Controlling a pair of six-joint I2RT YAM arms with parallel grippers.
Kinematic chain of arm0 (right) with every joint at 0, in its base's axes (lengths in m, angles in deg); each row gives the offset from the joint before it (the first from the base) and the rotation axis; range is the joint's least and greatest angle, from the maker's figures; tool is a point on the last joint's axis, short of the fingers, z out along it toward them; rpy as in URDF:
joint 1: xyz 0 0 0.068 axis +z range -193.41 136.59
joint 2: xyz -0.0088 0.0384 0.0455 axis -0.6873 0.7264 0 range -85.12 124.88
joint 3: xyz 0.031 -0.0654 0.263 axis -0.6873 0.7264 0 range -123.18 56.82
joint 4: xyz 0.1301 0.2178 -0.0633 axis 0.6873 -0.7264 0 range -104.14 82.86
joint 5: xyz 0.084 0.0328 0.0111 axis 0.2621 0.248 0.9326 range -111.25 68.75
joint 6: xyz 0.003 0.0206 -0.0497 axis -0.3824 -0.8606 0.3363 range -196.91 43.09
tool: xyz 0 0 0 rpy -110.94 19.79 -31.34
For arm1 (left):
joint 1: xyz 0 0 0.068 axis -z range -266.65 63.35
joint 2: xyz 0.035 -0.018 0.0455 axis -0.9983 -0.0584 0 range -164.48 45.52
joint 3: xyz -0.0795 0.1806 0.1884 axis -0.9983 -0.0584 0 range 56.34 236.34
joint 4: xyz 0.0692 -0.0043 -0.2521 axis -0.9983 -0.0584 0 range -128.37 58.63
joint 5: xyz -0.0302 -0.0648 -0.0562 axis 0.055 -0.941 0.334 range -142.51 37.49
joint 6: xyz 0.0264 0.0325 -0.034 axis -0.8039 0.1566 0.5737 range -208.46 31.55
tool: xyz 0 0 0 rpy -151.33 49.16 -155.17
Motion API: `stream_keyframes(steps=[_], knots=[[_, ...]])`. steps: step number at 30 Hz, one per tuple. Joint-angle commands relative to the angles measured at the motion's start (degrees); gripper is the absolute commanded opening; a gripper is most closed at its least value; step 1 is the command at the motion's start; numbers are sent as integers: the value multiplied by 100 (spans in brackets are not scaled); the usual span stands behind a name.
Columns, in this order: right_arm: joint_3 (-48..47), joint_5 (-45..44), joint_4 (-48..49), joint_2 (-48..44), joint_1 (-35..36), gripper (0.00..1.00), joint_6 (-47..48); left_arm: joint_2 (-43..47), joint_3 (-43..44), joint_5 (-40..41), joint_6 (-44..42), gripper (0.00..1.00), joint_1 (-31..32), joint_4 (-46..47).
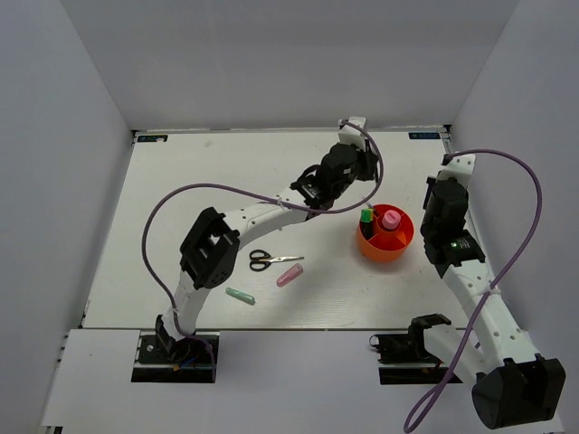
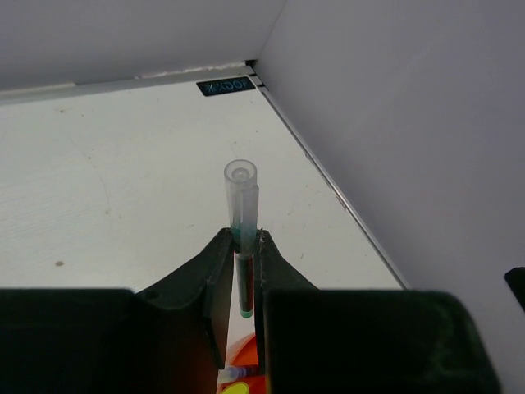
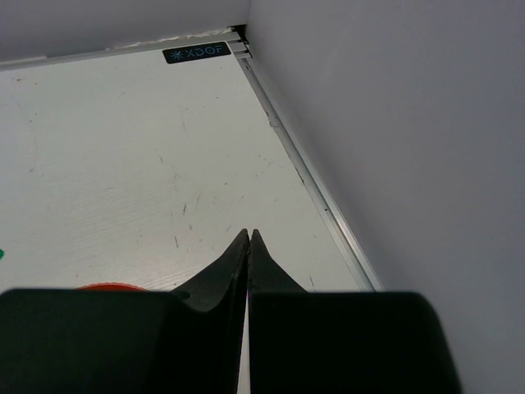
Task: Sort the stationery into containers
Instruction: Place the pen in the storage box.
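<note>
Stationery: part sorted. You have three pieces loose on the table (image 1: 181,181) and one in hand.

- Orange bowl (image 1: 384,254): sits right of centre, between your two wrists. A green-capped marker (image 1: 366,217) and a pink-capped bottle (image 1: 390,220) stand upright in it, caps up, probably propped by the bowl's walls.
- Right gripper (image 3: 248,236): fingers are pressed together on nothing. It hangs just beside the bowl on the right-wall side, likely to leave your other arm room.
- Left gripper (image 2: 244,240): clamped on a thin pen (image 2: 241,193) above the bowl, whose orange shows beneath the fingers. The pen's long axis stands upright, across the fingers. Its clear end juts up above the tips and its dark end hangs down below them, a hold that looks ready for a drop.
- Scissors (image 1: 270,260): lie flat left of the bowl and apart from it, long axis across the table, handles left, blades pointing right.
- Pink stick (image 1: 289,275): lies just near-right of the scissors, on a diagonal rising toward the far right.
- Teal stick (image 1: 240,296): lies nearest your left arm's base, slanting from far-left to near-right.
</note>
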Motion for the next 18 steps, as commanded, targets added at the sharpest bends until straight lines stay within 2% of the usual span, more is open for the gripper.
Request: stream_keyframes(steps=[1, 18], knots=[[31, -252, 481, -16, -48, 0, 2, -51, 337, -324, 310, 0, 51, 382], [136, -173, 561, -16, -118, 0, 2, -429, -111, -869, 459, 0, 113, 347]])
